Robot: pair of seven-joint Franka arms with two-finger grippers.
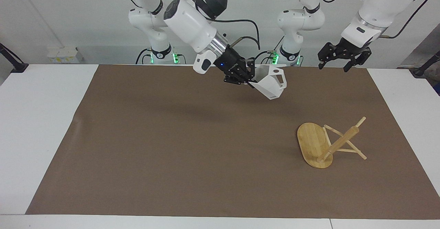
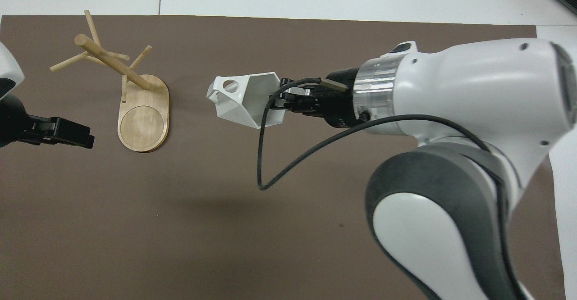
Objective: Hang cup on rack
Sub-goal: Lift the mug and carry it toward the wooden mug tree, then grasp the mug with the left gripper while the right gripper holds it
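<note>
I have the right gripper (image 1: 248, 79) clamped on the rim of the white faceted mug (image 1: 271, 81), tilted so its handle hole faces the bamboo mug tree (image 1: 330, 143); left gripper (image 1: 338, 59) waits spread apart over the table's robot edge.

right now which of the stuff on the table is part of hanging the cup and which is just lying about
Part of the job:
- cup, held up over the mat by the right gripper
- rack, standing toward the left arm's end of the table
- left gripper, open, waiting over the mat's edge

Just there:
- brown mat covering the table; nothing else lies on it
</note>
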